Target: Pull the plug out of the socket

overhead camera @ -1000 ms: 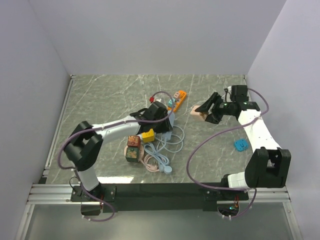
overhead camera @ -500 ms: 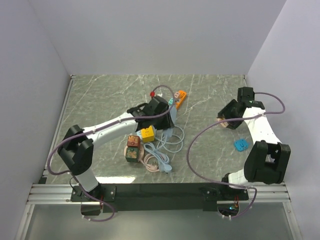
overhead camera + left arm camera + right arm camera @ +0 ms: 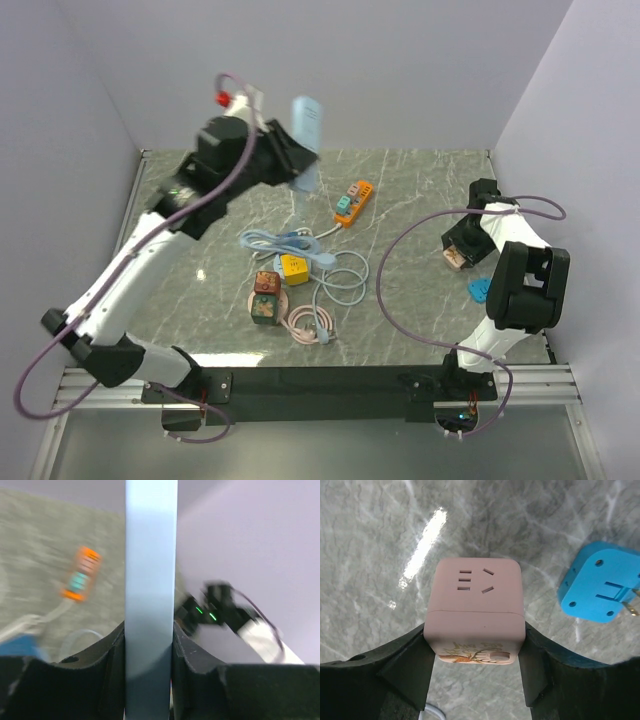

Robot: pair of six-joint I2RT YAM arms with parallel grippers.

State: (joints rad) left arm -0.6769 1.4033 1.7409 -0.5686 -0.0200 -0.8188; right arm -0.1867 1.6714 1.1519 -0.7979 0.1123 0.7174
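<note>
My left gripper (image 3: 300, 150) is raised high over the back of the table, shut on a pale blue socket bar (image 3: 306, 135). In the left wrist view the bar (image 3: 150, 580) stands upright between the jaws of the left gripper (image 3: 150, 635). Its pale blue cable (image 3: 285, 240) lies on the table below. My right gripper (image 3: 458, 255) is low at the right side, shut on a pink cube socket (image 3: 475, 605) with empty slots on its face. A blue plug adapter (image 3: 600, 582) lies loose on the table beside it and shows in the top view (image 3: 483, 290).
An orange power strip (image 3: 353, 200) lies at mid-back. A yellow block (image 3: 294, 268), two patterned cubes (image 3: 265, 295), a coiled pink cable (image 3: 300, 322) and a white cable loop (image 3: 345, 275) clutter the middle. Walls close the left, back and right.
My left arm has swung up off the table, lifting the pale blue socket bar high to the back left. My right gripper has carried the pink cube right and down, close to the blue adapter.
</note>
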